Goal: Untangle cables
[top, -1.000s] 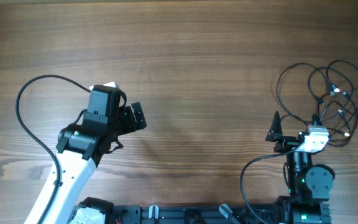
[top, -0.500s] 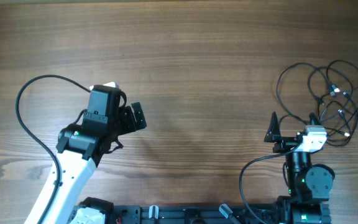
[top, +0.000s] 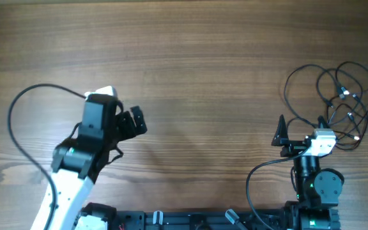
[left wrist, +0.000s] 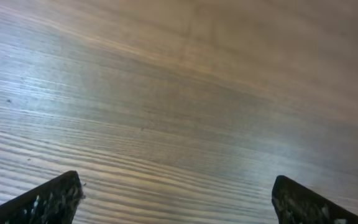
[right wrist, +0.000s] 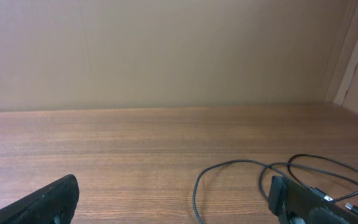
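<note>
Now the left arm has shifted: over the last half second it has swung a little toward the left edge, and its end effector (top: 133, 121) has drawn back with it, away from the middle of the tabletop (top: 203, 64). Its fingers stand wide apart and empty, and the left wrist view shows only bare wood between them. That move takes it further from the work, not nearer, so I judge it is repositioning or retreating and adds nothing to the untangling yet. Further right, the right end effector (top: 302, 131) has not moved in the same span; it sits near the front edge, fingers spread wide and holding nothing. The cables (top: 337, 96) lie at the far right in loose overlapping loops with small pale tips showing, just beyond the right fingers; whether a finger touches a loop I cannot tell. No strand looks separated, so the task seems barely begun, and the right arm is the one placed to reach first.
</note>
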`<state>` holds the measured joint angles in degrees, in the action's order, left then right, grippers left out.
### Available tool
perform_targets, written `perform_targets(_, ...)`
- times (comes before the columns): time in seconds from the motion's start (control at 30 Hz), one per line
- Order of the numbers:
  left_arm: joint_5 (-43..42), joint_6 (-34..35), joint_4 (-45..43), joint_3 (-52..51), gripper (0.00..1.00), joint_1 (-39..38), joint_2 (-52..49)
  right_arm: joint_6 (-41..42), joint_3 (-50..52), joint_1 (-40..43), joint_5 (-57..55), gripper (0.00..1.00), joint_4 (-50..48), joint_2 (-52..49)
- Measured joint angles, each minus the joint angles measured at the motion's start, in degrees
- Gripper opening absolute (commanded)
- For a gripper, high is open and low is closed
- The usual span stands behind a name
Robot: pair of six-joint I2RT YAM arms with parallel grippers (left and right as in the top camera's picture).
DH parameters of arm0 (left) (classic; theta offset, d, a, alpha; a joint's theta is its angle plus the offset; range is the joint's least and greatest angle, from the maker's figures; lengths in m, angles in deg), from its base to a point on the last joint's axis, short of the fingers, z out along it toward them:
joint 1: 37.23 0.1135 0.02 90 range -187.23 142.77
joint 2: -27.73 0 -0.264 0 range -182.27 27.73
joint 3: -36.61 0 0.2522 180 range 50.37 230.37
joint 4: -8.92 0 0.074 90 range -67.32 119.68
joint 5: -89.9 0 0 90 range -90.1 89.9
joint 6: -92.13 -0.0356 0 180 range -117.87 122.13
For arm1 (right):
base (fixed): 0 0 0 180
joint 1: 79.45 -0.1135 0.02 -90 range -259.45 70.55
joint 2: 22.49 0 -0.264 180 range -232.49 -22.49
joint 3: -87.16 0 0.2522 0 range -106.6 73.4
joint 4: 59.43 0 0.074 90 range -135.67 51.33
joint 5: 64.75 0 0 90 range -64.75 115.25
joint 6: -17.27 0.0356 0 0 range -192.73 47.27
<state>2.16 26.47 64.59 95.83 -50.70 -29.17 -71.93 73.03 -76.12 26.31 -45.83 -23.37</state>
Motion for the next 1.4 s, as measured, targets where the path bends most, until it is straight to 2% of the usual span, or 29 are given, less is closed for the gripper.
perform_targets(0.3, -7.2, 0.0, -28.3, -27.6, 1.0, 10.6, 29.4, 0.0, 0.0, 0.0, 0.0, 1.0, 0.2, 0.0)
perform_targets(0.5, -8.2, -0.5, -44.4, -39.1, 1.0, 12.2, 43.3, 0.0, 0.0, 0.0, 0.0, 1.0, 0.2, 0.0)
perform_targets(0.6, -8.2, -3.5, -52.2, -43.7, 1.0, 12.4, 49.5, 0.0, 0.0, 0.0, 0.0, 1.0, 0.2, 0.0)
perform_targets(0.77, -8.2, -13.3, -51.2, -44.7, 1.0, 12.5, 55.1, 0.0, 0.0, 0.0, 0.0, 1.0, 0.2, 0.0)
perform_targets(0.93, -10.2, -20.9, -39.7, -44.9, 1.0, 12.7, 56.1, 0.0, 0.0, 0.0, 0.0, 1.0, 0.2, 0.0)
perform_targets(1.2, -11.6, -23.6, -38.6, -44.9, 1.0, 12.7, 56.1, 0.0, 0.0, 0.0, 0.0, 1.0, 0.2, 0.0)
perform_targets(1.4, -12.9, -26.9, -38.7, -44.9, 1.0, 9.4, 56.1, 0.0, 0.0, 0.0, 0.0, 1.0, 0.2, 0.0)
